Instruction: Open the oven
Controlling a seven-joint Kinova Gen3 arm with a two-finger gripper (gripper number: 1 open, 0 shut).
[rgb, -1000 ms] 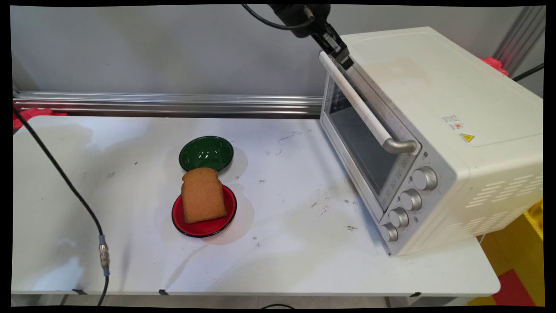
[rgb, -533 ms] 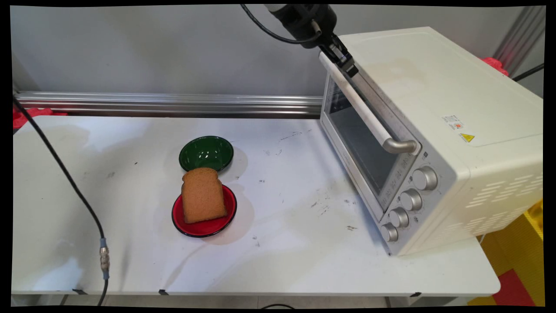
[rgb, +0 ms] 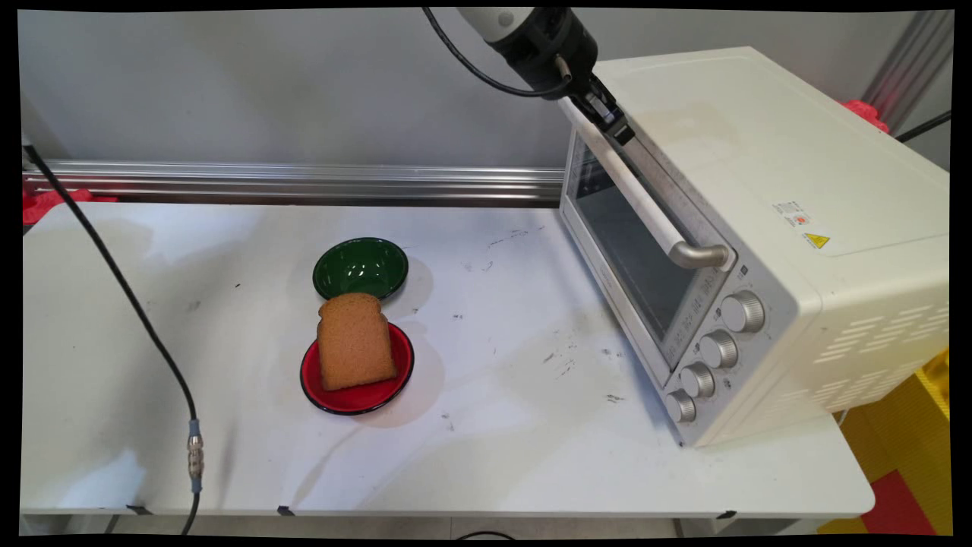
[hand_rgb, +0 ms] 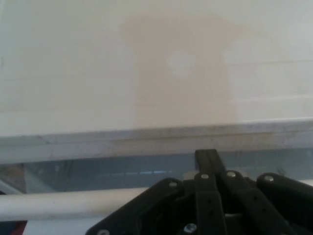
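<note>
A white toaster oven stands at the table's right, its glass door up. My gripper is at the far end of the door's white bar handle, fingers shut together and poking down into the gap between the handle and the door's top edge. In the hand view the shut fingers rise past the handle toward the door's top rim and the oven's stained white top. Nothing is clamped between the fingers.
A slice of brown bread lies on a red plate mid-table, with a green bowl just behind it. Knobs line the oven's front right. A black cable hangs down at the left.
The hand has come down and to the right, bringing the fingertips lower behind the handle's far end. The hanging cable has swung slightly right. Bread, plate and bowl have not moved.
</note>
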